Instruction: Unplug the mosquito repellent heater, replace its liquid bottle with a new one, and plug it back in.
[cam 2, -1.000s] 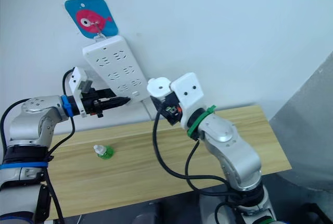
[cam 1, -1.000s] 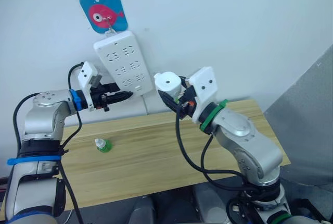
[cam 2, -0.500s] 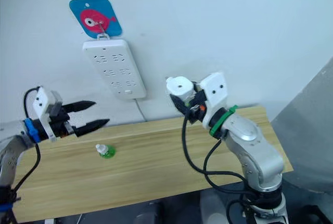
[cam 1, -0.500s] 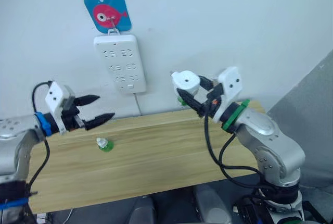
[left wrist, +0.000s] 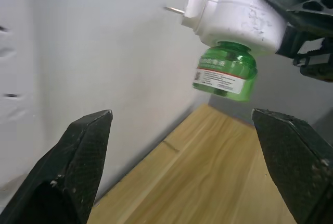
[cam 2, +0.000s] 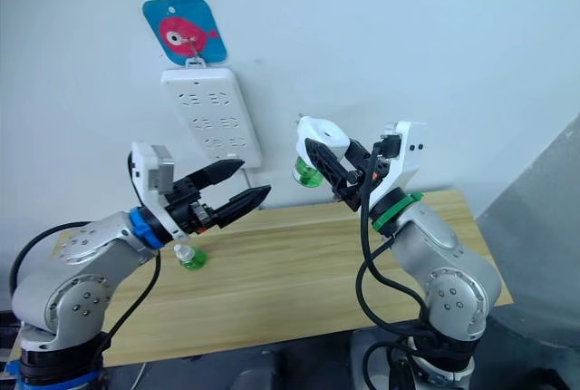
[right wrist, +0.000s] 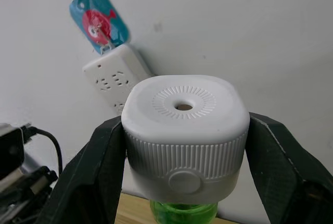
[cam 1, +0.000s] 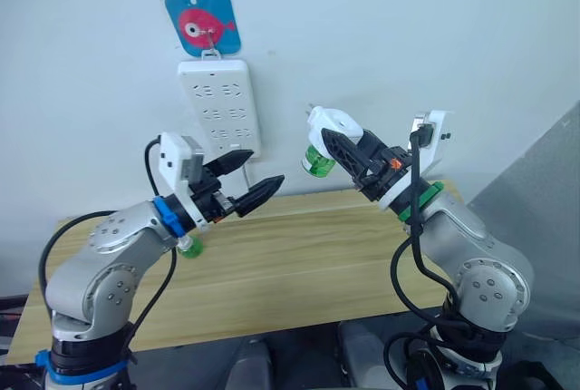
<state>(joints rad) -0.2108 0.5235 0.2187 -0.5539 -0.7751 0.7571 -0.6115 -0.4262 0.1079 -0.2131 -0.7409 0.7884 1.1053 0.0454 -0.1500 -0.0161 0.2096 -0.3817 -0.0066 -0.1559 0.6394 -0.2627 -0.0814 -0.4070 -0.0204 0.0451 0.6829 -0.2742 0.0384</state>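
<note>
Silver arms, black jaws, white wrist cameras, black cables, blue and green bands.

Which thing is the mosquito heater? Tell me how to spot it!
Find the long white power strip hanging on the wall under the fish sticker. To its right, the right gripper holds the mosquito repellent heater in the air: small, rounded, white, with two prongs and a green bottle underneath.
</note>
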